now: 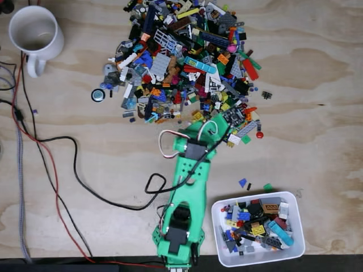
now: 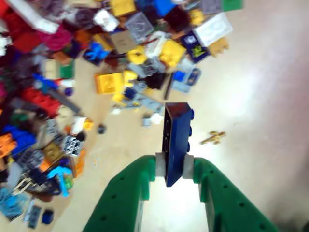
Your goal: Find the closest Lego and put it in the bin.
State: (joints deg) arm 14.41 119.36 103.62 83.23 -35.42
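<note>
My green gripper [image 2: 174,166] is shut on a dark blue Lego brick [image 2: 177,135], which stands on end between the grey pads [image 2: 160,164] above the bare wood. In the fixed view the gripper [image 1: 231,118] sits at the lower right edge of the big mixed Lego pile [image 1: 181,62], up and slightly left of the bin. The bin [image 1: 216,226], a shallow white tub at the lower right beside the arm's base, holds several Lego pieces. The pile [image 2: 72,72] spreads over the upper left of the wrist view.
A white mug [image 1: 35,34] stands at the top left. Black and red cables [image 1: 45,158] run down the left side toward the arm's base. Three loose pieces [image 1: 243,182] lie just above the bin. A small tan piece [image 2: 213,138] lies right of the held brick.
</note>
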